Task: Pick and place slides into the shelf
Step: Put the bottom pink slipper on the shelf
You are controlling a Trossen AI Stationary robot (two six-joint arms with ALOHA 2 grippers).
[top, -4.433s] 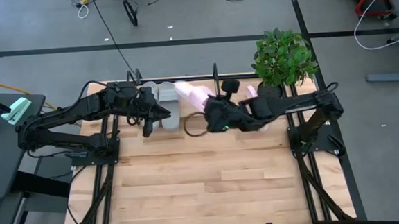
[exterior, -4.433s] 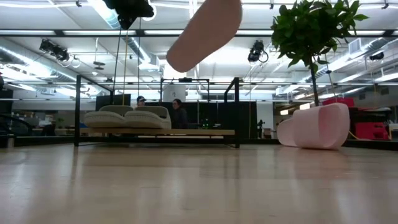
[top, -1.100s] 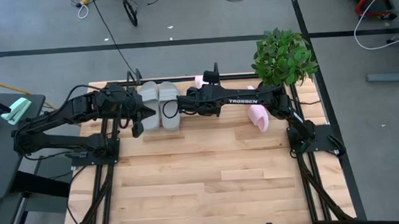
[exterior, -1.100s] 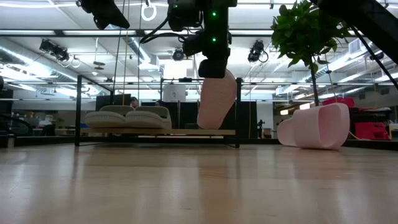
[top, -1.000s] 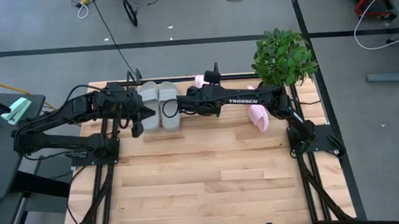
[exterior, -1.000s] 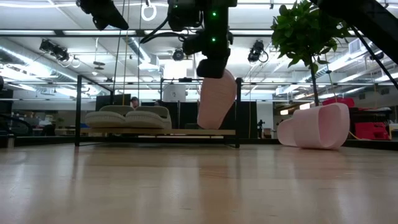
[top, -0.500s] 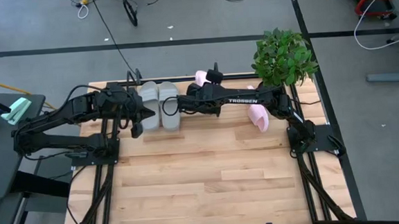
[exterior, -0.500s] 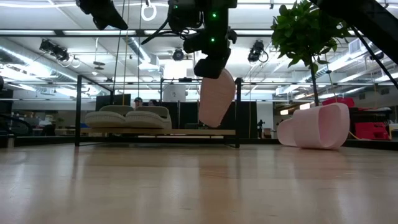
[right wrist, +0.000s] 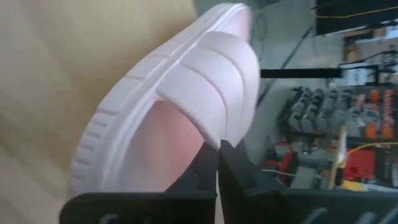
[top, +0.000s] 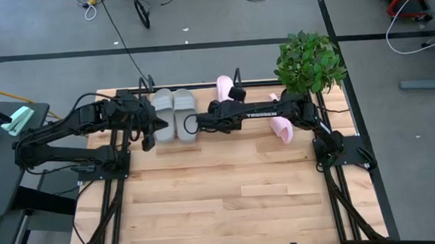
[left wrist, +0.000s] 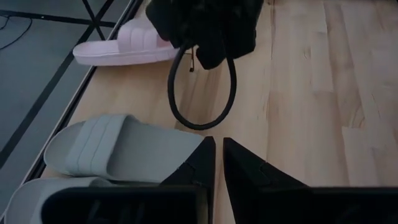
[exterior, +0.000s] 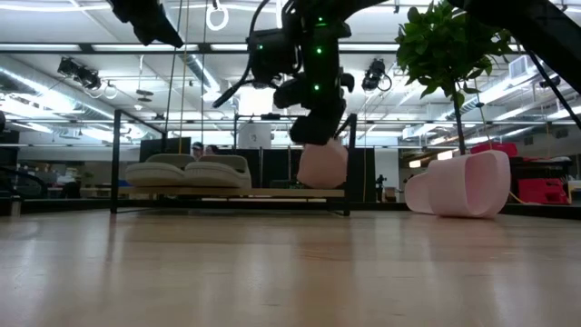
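Right fingers (right wrist: 217,163) pinched tight on a pink slide (right wrist: 186,106), hanging low over the shelf (exterior: 231,193) beside the two grey slides (top: 174,113). Second pink slide (top: 281,128) tipped on its side on the surface (top: 222,197) near the plant (top: 309,59). Left fingers (left wrist: 216,167) nearly together, gripping nothing, hovering by the grey pair.

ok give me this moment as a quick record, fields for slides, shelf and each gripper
grey slides: pair side by side on the shelf
pink slide in grip: held by its strap, low over the shelf beside the grey pair
other pink slide: on its side on the table near the plant
right gripper: shut on the pink strap
left gripper: near shut, empty, beside the grey pair
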